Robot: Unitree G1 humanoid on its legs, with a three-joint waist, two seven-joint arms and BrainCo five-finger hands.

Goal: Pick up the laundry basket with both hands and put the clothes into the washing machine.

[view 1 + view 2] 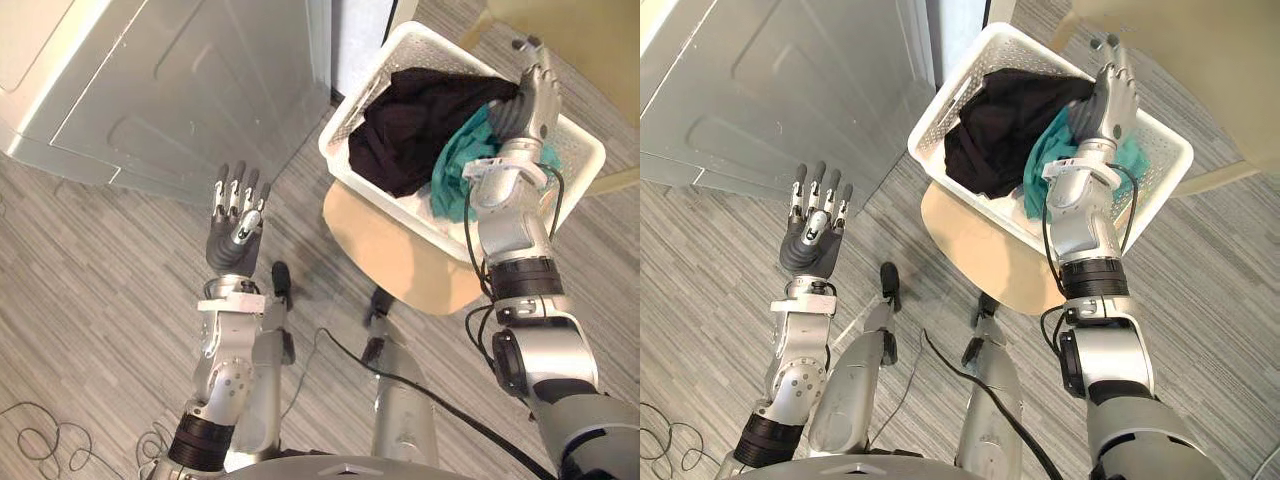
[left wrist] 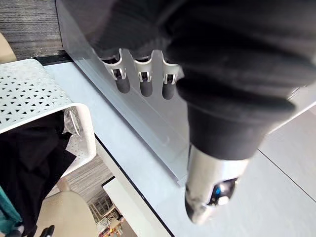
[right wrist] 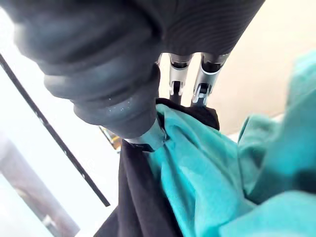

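My right forearm covers part of the white laundry basket (image 1: 362,88), so I cannot make out how its near right rim sits. In my right wrist view the tips of my right hand (image 1: 528,95) go behind a fold of the black garment (image 1: 420,125). From above, that hand reaches over the clothes towards the far rim. Its fingers are nearly straight and its thumb lies against the teal garment (image 1: 455,170), with a fold of the black one gripped. Both garments are heaped inside the basket, the teal one on the right half.

My left hand (image 1: 236,228) is raised with its fingers spread straight, empty, in front of the washing machine (image 1: 150,80). I see only a grey panelled side of the machine, cut off at the picture's edge. A beige shape (image 1: 590,40) beyond the basket is cut off too, and I cannot tell what it is.

The basket rests on a round beige stool seat (image 1: 390,250) and overhangs it at the back. Grey striped floor (image 1: 80,280) lies all around. A narrow strip of floor separates the basket's left corner from the machine, and there is more room under my left hand.
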